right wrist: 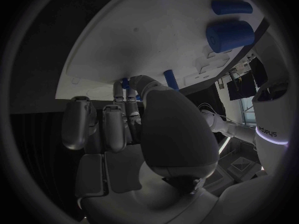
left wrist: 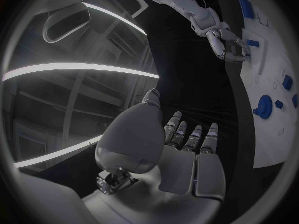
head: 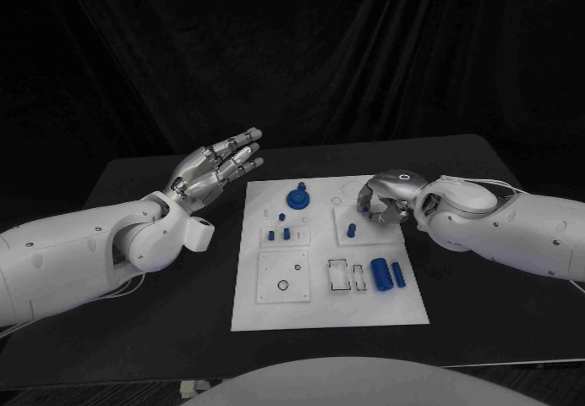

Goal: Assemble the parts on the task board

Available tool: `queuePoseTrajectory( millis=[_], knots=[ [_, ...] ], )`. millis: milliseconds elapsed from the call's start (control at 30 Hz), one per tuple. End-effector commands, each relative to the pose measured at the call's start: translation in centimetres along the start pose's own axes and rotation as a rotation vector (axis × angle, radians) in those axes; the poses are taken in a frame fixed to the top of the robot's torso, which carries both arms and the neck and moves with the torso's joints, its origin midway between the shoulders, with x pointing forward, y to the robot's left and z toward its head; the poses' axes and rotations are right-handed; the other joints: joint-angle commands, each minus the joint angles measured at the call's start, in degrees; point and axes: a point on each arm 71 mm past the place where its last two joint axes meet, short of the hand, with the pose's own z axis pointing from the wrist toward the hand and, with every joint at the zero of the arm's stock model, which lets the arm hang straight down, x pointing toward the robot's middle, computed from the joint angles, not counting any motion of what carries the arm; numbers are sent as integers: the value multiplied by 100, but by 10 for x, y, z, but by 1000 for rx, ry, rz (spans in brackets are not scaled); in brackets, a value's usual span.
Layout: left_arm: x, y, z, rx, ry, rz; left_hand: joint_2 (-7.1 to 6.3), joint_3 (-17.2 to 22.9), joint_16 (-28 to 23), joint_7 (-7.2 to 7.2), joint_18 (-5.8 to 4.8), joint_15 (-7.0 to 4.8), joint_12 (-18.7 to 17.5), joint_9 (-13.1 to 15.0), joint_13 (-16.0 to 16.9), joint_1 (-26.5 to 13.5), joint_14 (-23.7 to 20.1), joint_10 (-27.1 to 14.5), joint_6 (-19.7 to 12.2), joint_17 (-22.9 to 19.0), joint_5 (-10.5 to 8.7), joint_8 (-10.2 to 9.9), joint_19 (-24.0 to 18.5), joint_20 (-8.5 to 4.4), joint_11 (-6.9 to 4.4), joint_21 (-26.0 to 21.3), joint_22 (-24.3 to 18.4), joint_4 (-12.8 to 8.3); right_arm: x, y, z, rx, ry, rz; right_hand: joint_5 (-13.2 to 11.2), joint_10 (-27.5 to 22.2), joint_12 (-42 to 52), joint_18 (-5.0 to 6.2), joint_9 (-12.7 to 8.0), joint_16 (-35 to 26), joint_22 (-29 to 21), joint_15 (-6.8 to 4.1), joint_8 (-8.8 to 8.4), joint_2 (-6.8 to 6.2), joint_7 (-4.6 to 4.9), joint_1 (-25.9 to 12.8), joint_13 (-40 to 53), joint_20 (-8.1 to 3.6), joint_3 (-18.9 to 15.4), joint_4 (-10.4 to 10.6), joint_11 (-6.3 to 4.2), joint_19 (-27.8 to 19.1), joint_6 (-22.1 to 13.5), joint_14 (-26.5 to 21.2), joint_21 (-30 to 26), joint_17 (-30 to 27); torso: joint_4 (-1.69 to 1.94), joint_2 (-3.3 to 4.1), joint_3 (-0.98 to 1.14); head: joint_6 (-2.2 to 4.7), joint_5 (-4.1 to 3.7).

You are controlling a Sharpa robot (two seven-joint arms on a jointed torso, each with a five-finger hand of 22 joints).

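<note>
Dark curtains hang behind the black tabletop (head: 146, 296), and the white board (head: 319, 315) lies in its middle. On the board we see a small blue peg (head: 350, 228) standing upright, long axis vertical, just beside our right hand (head: 388, 200) on its near side. A round blue knob (head: 297, 200) sits toward the far left of the board, and two blue cylinders (head: 389, 274) lie side by side nearer us. The right hand is clearly the closer one: it hovers low over the board's far right part, fingers (right wrist: 127, 95) curled downward. In the right wrist view their tips reach a small blue piece, but we cannot tell whether they pinch it. Our left hand (head: 217, 167) is raised beyond the board's left edge, palm facing sideways, fingers spread and holding nothing.
</note>
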Motion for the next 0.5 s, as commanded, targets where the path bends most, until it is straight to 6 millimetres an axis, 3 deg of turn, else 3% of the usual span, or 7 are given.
queuePoseTrajectory(
  millis=[33,500],
  knots=[
    [2,-4,1,62,6,-18,-16,-39,41,15,-61,59,39,11,6,85,-1,-8,60,8,64,21,47,-14,52,36,9,-8,7,-1,-3,14,29,-2,33,-19,34,39,29,-32,987,2,52,34,32,32,12,-1,3,-57,-11,-43,-54,54,-29,-14,2,0,0,-8,-1],
    [3,-1,1,52,11,-25,-13,-54,106,58,-167,94,60,20,8,227,21,-9,164,19,231,34,75,-17,87,42,16,-32,5,-1,-9,9,8,4,-50,-14,80,43,121,-48,981,0,141,53,58,6,33,-4,22,-106,-16,-57,-146,39,-47,-50,-4,-4,-1,-37,14]
  ],
)
